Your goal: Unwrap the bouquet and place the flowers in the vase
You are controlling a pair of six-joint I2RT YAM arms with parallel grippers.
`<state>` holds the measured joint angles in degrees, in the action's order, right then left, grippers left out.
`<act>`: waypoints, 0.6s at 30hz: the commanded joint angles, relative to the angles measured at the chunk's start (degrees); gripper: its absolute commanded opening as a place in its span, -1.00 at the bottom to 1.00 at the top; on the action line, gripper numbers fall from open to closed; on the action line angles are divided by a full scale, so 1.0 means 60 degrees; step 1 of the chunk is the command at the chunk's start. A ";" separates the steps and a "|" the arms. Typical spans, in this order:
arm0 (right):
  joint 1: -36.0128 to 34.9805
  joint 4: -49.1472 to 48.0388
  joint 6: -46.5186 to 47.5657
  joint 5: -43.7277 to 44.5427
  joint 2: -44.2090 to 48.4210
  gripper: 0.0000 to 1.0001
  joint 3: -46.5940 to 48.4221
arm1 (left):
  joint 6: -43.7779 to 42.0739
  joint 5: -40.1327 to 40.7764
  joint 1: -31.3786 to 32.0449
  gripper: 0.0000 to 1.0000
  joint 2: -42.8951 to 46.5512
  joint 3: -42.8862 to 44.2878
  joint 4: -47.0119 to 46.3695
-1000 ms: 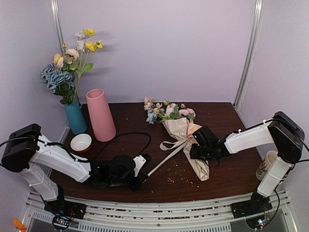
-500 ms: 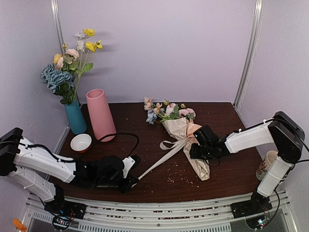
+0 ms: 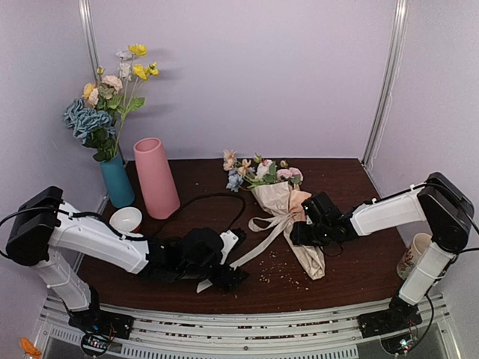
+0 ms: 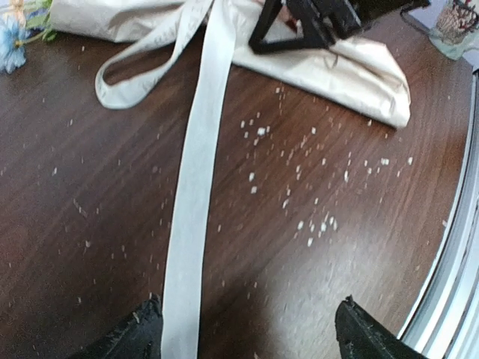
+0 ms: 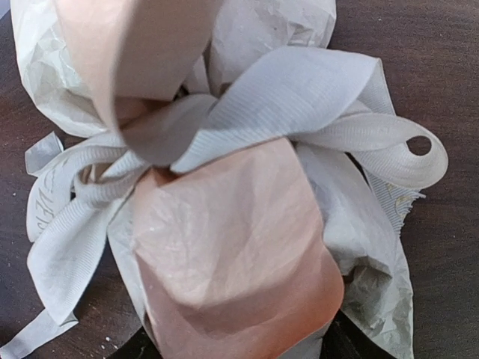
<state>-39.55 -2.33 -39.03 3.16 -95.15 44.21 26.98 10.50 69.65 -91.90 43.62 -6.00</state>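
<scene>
left gripper [image 4: 251,334] now spread wide, ribbon [image 4: 196,187] released, right gripper [image 3: 300,230] over bouquet [image 3: 281,199], grip unclear

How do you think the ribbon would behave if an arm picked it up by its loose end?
Probably floppy: the ribbon lies flat on the table, its loop slack. Likely light, being thin. Its ribbed weave may resist slipping.
</scene>
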 commanded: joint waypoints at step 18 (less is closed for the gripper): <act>0.0000 0.0459 -0.0137 -0.0540 0.0573 0.26 -0.0782 | -0.1553 -0.1707 -0.1770 0.27 -0.5068 0.4450 -0.2445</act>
<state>-39.51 -2.70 -38.98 0.93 -92.60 41.63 19.18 2.52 60.16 -120.42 67.48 -15.33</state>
